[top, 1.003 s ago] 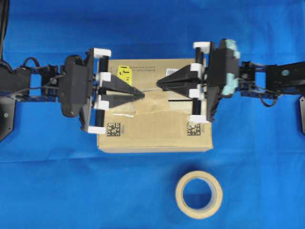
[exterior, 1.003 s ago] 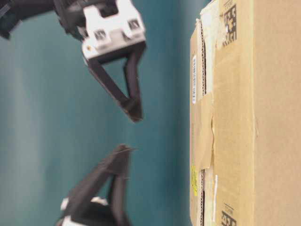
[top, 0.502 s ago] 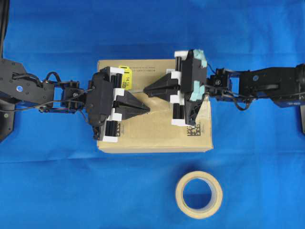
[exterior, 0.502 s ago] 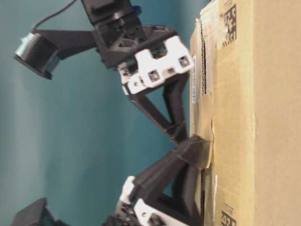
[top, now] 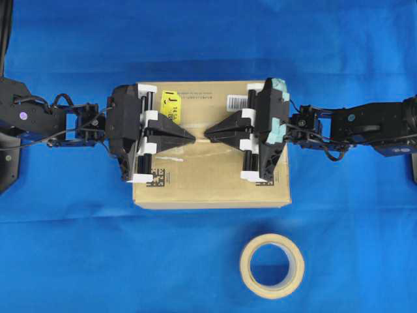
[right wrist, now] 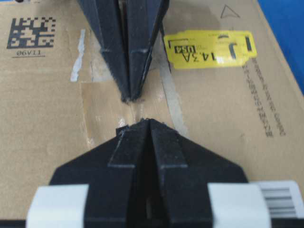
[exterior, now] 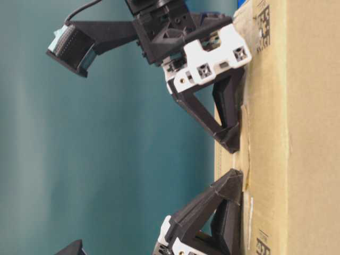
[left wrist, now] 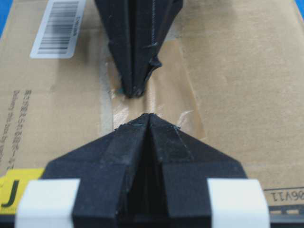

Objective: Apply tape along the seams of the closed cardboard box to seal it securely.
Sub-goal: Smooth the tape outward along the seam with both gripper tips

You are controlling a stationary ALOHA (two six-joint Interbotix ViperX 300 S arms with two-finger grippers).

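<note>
**Ana:** Overhead view had both grippers on top of the cardboard box (top: 212,186), tips facing each other across a small gap at the middle. Half a second before, they sat skewed, the left gripper (top: 189,137) lower, the right gripper (top: 208,134) higher; now they were level.

**Ben:** And the jaws?

**Ana:** Both pinched fully together, nothing held between them. The wrist views showed each pair of fingers meeting in a point.

**Ben:** Where was the tape (left wrist: 161,102)?

**Ana:** Flat on the box top, over the seams (right wrist: 138,110), under and between the two tips. A second earlier the grippers hung well off the box in the table-level view; now both tips pressed against the top.

**Ben:** Anything else?

**Ana:** The tape roll (top: 272,266) lay on the blue cloth (top: 78,248), apart from the box, unmoved.
</note>
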